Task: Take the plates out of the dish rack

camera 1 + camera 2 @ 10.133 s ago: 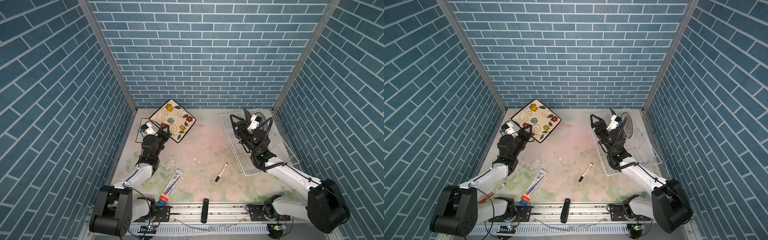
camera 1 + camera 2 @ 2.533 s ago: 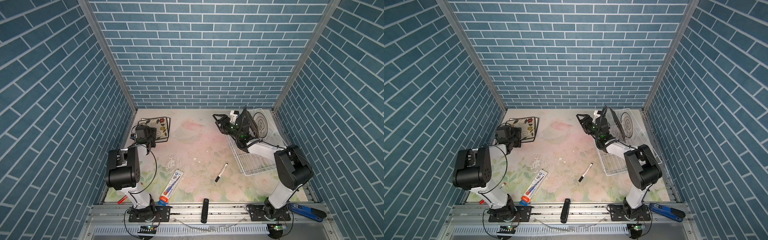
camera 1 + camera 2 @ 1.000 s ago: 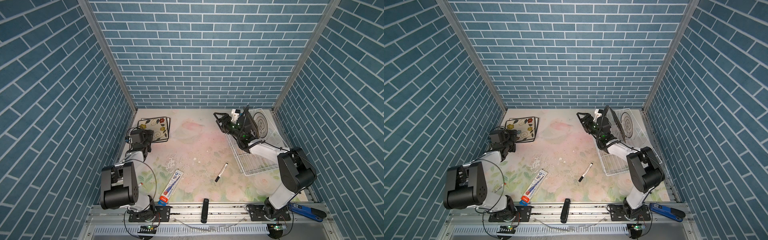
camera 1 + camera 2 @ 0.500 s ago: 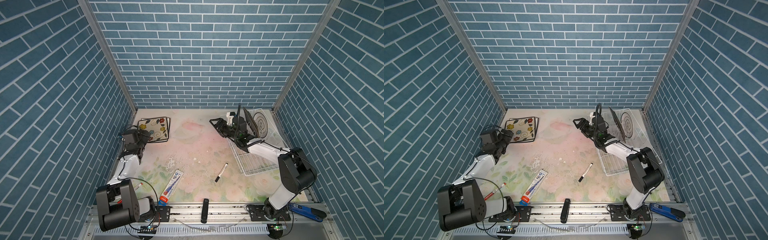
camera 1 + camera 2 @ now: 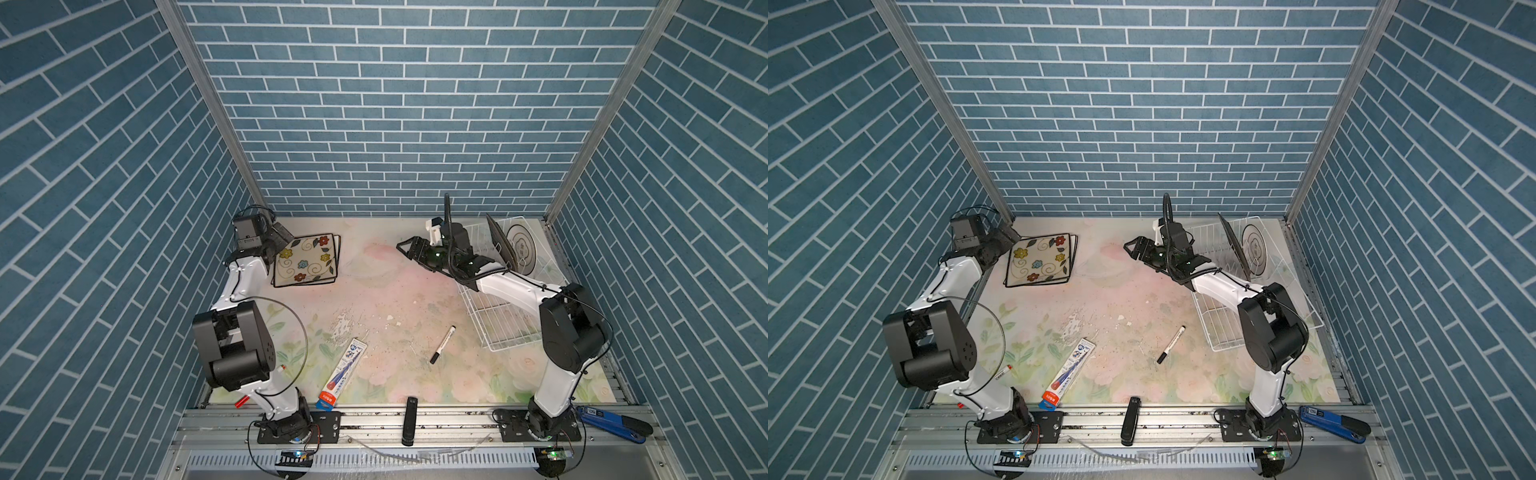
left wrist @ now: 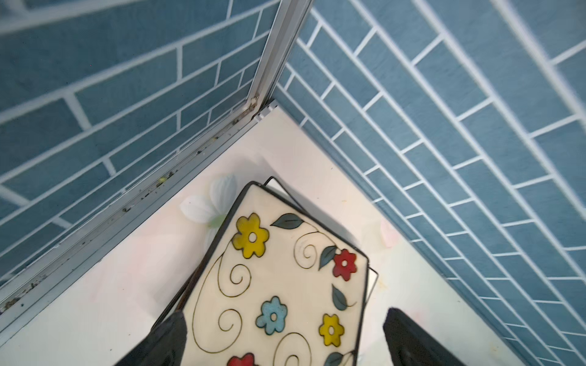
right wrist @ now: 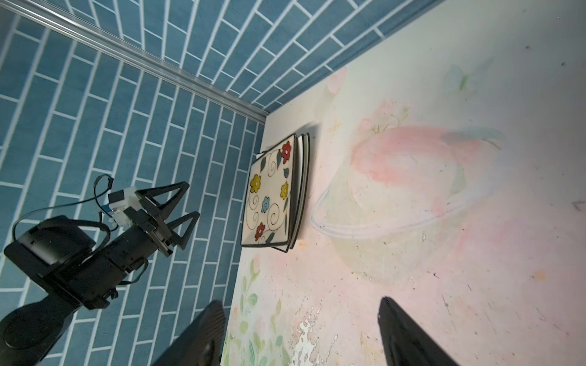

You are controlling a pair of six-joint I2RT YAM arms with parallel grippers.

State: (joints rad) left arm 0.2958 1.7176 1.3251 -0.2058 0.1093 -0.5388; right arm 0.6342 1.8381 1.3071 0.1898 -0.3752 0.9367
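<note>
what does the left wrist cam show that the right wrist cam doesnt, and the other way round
Only the left wrist view: the flowered plate up close, framed by two dark fingers of the left gripper.

Only the right wrist view: that whole gripper from outside, open and apart from the plate; the lower plates edge-on beneath the flowered one; the right gripper, open and empty over bare table.

Both: the flowered plate lying flat on top, near the corner of the brick wall.
</note>
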